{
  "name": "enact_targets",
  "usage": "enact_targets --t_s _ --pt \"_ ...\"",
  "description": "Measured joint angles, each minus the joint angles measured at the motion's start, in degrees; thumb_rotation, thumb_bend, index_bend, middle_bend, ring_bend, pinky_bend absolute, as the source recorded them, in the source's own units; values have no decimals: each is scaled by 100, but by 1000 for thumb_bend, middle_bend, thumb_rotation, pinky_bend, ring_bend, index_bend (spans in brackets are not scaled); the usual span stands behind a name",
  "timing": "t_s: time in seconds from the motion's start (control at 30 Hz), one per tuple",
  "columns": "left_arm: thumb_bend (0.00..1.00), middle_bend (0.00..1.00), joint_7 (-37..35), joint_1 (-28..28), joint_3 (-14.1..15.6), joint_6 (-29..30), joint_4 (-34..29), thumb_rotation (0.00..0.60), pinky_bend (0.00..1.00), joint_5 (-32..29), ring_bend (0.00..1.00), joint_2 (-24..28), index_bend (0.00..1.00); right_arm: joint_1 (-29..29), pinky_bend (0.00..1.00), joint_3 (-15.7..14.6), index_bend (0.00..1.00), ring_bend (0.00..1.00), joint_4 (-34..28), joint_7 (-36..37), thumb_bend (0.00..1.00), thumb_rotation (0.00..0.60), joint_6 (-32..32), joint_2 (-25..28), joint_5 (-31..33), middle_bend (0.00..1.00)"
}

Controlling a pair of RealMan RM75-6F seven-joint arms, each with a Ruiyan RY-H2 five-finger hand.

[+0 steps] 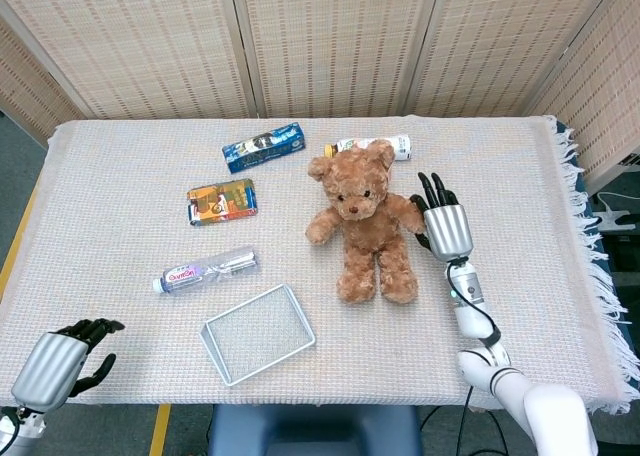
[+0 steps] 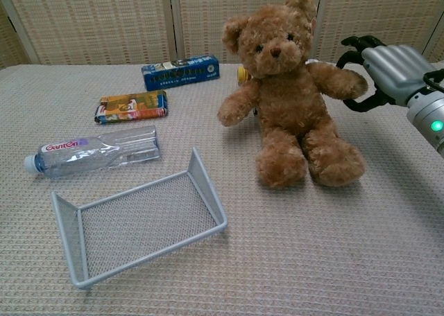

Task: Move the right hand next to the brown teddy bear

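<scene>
The brown teddy bear [image 1: 362,219] sits upright mid-table, legs toward the robot. The right hand [image 1: 444,223] stands just beside its outstretched arm, fingers loosely curled and grasping nothing, which suits a task asking only for nearness. The left hand [image 1: 62,361], also empty with fingers curled, idles at the near table edge, well apart.

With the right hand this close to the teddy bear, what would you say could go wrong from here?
1. The right hand sits right at the paw of the brown teddy bear; drifting further inward could push the sitting bear over or slide it.
2. A toppled bear could fall back onto the tube lying just behind its head.
3. The hand's open fingers curve around the paw in the chest view, so they might snag the fur on withdrawal.
</scene>
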Motion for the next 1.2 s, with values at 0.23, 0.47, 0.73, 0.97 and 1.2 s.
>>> enact_targets --t_s 0.23,0.47,0.73,0.97,1.2 --pt "384 386 58 -1 28 -15 -15 600 656 43 396 -3 333 163 327 -57 401 0 652 350 236 600 64 -349 18 98" --pt "385 386 79 -15 36 -61 -23 600 656 36 397 -7 333 269 357 -73 463 5 983 508 236 600 156 -473 72 120" --pt "385 386 108 -17 57 -65 -59 600 656 73 397 6 333 335 357 -15 469 6 1029 404 236 600 283 -481 200 120" --pt "383 387 105 -27 57 -103 -65 600 657 41 396 10 333 200 358 -224 468 5 1057 416 237 600 51 -495 141 120" --pt "384 387 129 -26 63 -110 -59 600 656 47 397 7 333 221 358 -202 466 5 1111 449 238 600 144 -506 166 120"
